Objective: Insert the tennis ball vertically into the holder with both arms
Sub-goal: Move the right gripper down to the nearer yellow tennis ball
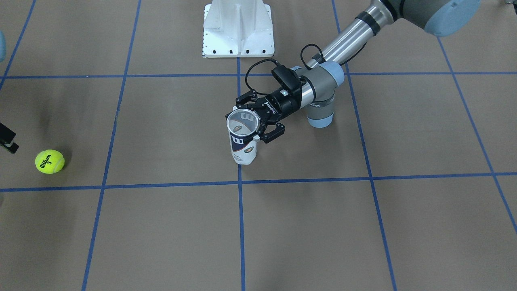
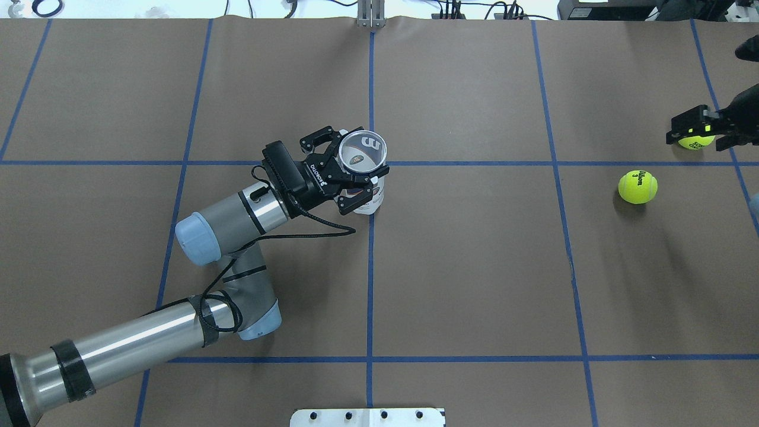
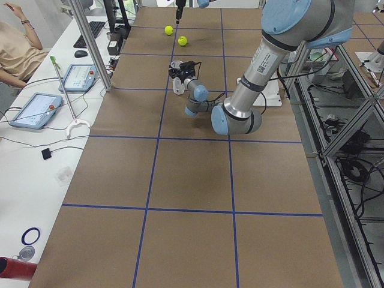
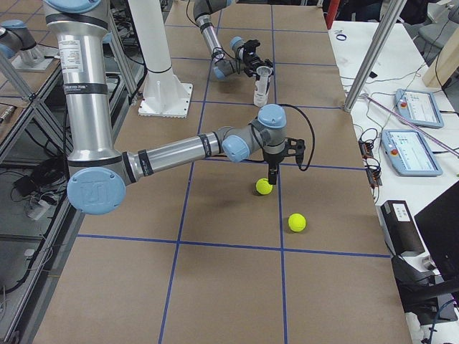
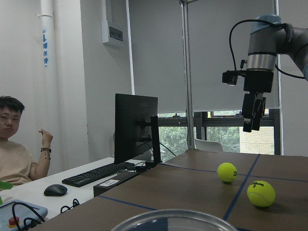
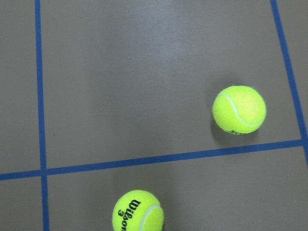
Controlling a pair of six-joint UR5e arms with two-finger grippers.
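The brown tabletop [image 2: 474, 284] with its blue tape grid is carrying everything. Across it the left arm [image 2: 118, 350] is reaching to the middle, while the right arm [image 4: 179, 150] is stretching toward the robot's right end. The holder [image 1: 244, 149] is standing upright near the centre crossing of the tape lines with its open mouth facing up. The left gripper [image 2: 359, 169] is holding it just under the rim, the jaws closed against its two sides. The right gripper [image 5: 249, 126] is hanging above the tabletop and pointing down, near two balls and touching neither. Its jaws are wide open. The tennis ball [image 2: 637, 187], the one with the black print, is lying free on the tabletop, well apart from the holder, and a second ball [image 5: 227, 172] is lying near it. I am judging that you are in the picking step. To do it well, you should be centring the jaws over one ball only, coming straight down, and closing across its middle so that the neighbour is not pushed away. Meanwhile, be holding the left grip firm and the holder vertical.
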